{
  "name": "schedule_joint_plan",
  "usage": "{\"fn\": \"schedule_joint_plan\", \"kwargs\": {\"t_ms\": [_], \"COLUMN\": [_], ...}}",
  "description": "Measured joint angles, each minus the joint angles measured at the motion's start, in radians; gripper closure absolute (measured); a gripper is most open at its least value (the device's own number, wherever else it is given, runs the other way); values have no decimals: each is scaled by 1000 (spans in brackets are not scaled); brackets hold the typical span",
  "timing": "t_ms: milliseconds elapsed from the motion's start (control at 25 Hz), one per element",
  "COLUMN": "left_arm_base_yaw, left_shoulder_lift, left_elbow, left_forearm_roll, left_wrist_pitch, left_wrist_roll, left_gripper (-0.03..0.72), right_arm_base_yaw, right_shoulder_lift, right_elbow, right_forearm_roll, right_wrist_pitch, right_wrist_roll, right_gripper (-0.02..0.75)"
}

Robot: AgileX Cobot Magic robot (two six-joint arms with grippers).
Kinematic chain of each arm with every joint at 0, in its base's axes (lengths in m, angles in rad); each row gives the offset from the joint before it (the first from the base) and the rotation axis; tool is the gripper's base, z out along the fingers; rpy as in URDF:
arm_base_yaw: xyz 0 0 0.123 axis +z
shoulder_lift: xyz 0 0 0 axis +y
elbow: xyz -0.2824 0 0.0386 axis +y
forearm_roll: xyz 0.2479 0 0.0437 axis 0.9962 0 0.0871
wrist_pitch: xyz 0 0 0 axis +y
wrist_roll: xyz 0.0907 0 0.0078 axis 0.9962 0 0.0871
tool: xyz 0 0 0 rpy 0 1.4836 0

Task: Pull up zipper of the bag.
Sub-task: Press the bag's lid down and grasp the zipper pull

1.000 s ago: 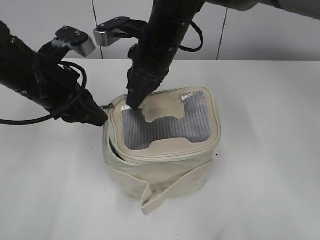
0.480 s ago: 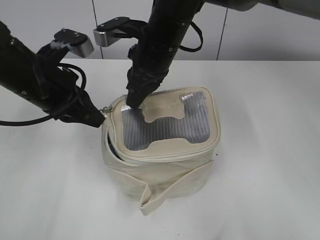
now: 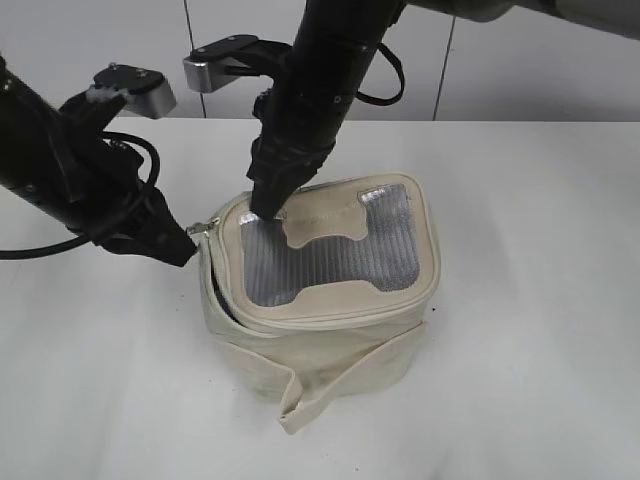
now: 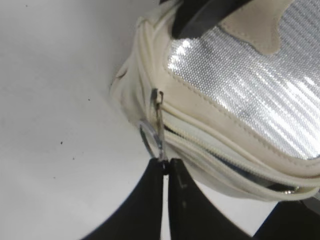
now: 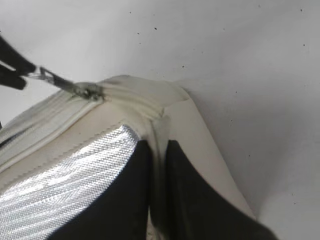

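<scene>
Left wrist view: left claw (image 4: 166,162) pinched together on a silver zipper (image 4: 156,131) pull at the corner of the bag (image 4: 215,125).

Just ahead of those tips the pull's ring and tab stretch back to the lid seam, which gapes open further along. Right claw (image 5: 156,150) presses down on the lid's cream trim, fingers nearly together with a fold between them; the white table (image 3: 540,300) lies beyond.
</scene>
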Motion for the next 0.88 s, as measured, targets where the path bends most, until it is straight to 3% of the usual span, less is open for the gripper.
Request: {"fn": "schedule_joint_plan", "kwargs": {"t_ms": [880], "left_arm_base_yaw": [0], "left_shoulder_lift": [-75], "left_elbow": [56], "left_forearm_roll": [-79], "left_wrist_pitch": [169], "left_wrist_roll": [-11], "left_gripper": [691], "right_arm_base_yaw": [1], "right_shoulder_lift": [0], "right_elbow": [-6], "right_forearm_roll": [-8], "right_wrist_pitch": [4], "right_wrist_roll": [26], "right_gripper": [681]}}
